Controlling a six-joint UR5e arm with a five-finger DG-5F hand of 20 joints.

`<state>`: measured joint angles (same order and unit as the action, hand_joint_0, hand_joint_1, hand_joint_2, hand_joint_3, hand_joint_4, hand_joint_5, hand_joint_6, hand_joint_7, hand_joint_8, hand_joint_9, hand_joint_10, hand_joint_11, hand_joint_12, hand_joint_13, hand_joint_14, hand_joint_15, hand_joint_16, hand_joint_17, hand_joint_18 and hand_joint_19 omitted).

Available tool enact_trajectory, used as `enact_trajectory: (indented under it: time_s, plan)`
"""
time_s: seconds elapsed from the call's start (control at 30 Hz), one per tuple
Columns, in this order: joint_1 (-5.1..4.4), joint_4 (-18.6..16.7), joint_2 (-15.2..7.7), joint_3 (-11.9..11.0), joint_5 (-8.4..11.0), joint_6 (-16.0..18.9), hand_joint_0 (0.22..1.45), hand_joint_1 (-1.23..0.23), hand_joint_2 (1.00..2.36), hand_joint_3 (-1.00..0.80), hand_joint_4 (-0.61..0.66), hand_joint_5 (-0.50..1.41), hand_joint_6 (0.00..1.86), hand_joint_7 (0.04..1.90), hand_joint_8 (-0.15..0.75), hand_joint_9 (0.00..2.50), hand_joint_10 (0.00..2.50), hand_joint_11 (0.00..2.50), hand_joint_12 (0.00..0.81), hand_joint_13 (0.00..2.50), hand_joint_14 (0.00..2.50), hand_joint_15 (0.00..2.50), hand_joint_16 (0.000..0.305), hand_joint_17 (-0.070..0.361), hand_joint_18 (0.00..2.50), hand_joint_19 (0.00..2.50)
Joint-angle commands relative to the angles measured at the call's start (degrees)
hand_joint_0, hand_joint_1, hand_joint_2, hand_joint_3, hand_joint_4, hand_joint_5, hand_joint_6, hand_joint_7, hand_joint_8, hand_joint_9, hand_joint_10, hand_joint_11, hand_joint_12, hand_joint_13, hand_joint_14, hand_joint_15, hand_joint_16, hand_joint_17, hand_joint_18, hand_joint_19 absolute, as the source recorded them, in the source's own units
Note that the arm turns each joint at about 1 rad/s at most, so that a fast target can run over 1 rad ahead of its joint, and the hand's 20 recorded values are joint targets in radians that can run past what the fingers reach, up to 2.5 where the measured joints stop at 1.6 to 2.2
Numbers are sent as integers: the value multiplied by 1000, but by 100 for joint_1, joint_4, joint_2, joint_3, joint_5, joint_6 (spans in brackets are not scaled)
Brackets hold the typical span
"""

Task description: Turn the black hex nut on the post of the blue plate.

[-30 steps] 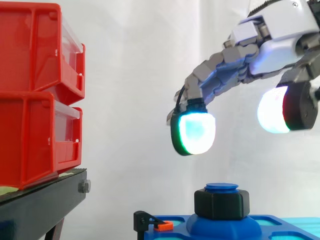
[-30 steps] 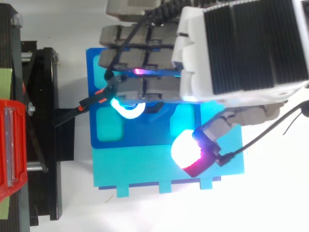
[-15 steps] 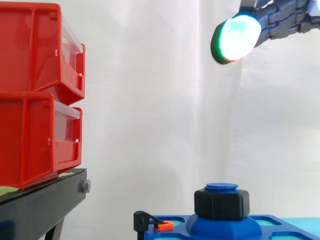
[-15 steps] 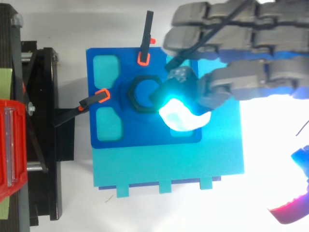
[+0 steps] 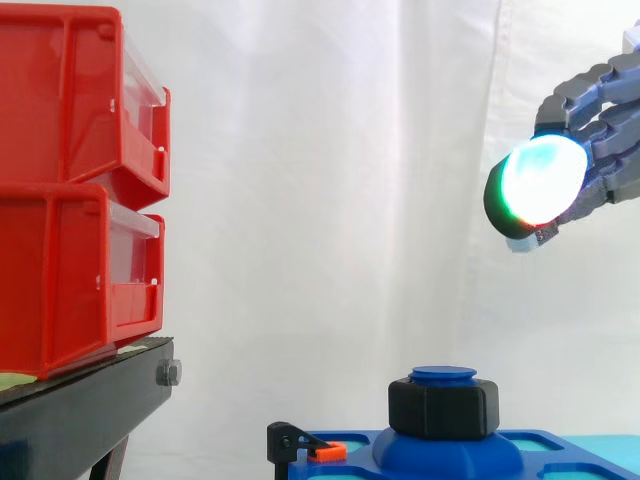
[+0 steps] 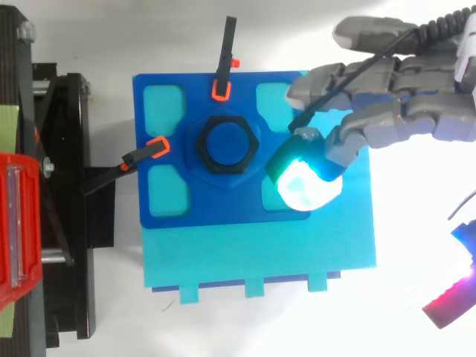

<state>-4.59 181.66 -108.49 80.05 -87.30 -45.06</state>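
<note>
Black hex nut [image 5: 443,408], axis vertical.

You have one black hex nut [image 5: 443,408], one post [image 5: 443,375] and one blue plate [image 6: 223,208] in front of you, plus one cyan slab [image 6: 223,260] under the plate. Count two orange-tipped clamps, one [image 6: 223,67] and another [image 6: 137,158], and three cyan pockets [image 6: 162,100] in plain sight on the plate. You also have two red bins [image 5: 60,100], one black stand [image 5: 90,400] and one hand [image 6: 401,123].
</note>
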Motion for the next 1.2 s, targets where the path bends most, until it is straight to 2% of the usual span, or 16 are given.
enact_trajectory:
  time_s: [0.0,0.27,0.73,0.97,1.1,1.17]
  plan:
    - [-6,1,-6,2,-15,542,433,-519,1000,-500,89,-220,501,629,192,59,0,0,376,0,0,0,60,135,0,54]
    - [-15,-8,3,2,-7,525,424,-507,1000,-500,79,-237,501,607,172,0,0,0,370,0,0,0,60,134,0,20]
    - [-15,-17,-6,2,-7,516,445,-522,1000,-500,163,-225,501,577,172,0,0,0,357,0,0,0,58,130,0,43]
    - [-15,-17,3,2,-7,507,463,-525,1000,-495,82,-223,500,506,164,0,0,0,348,0,0,0,56,126,0,33]
    - [-15,-17,3,2,-7,516,458,-519,1000,-500,106,-221,501,568,166,0,0,0,350,0,0,0,56,126,0,29]
    - [-15,-17,-6,2,-7,507,459,-518,1000,-500,103,-218,500,535,167,0,0,0,349,0,0,0,56,127,0,29]
